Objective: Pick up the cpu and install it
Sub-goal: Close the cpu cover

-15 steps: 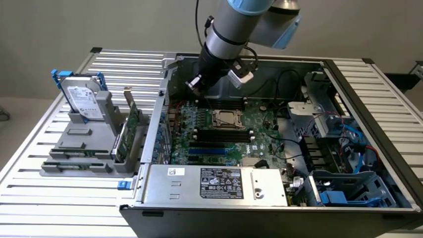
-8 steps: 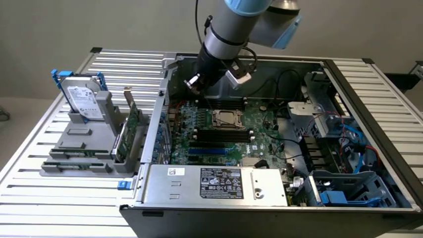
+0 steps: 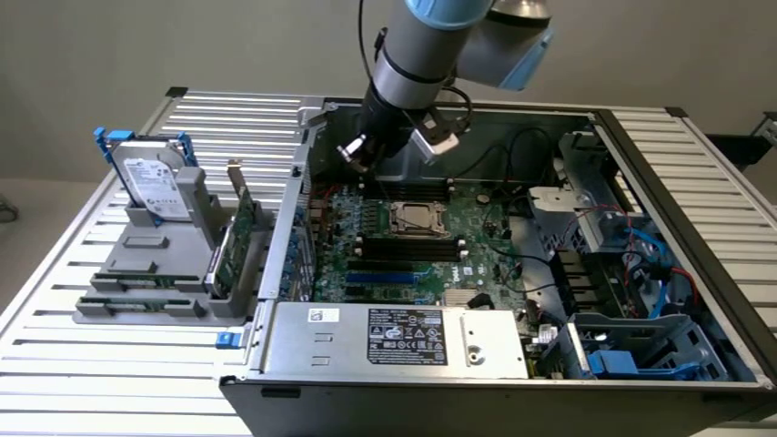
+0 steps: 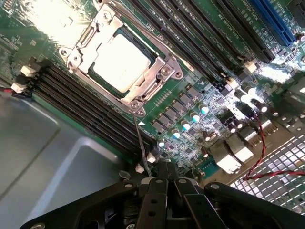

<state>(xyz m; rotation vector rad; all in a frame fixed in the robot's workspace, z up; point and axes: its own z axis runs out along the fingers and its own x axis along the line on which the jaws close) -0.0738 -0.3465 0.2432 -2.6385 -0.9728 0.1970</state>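
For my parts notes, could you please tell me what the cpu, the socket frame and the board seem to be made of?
The cpu looks metal-topped: a smooth silvery-white face glaring under the light. The socket frame is bare metal, likely steel: grey sheen, screws at its corners. The board seems green lacquered circuit laminate, judging by its glossy colour and soldered parts.

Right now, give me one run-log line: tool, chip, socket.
tool: shut, nothing seen in it, above the board | chip: lying inside socket frame, apart from tool
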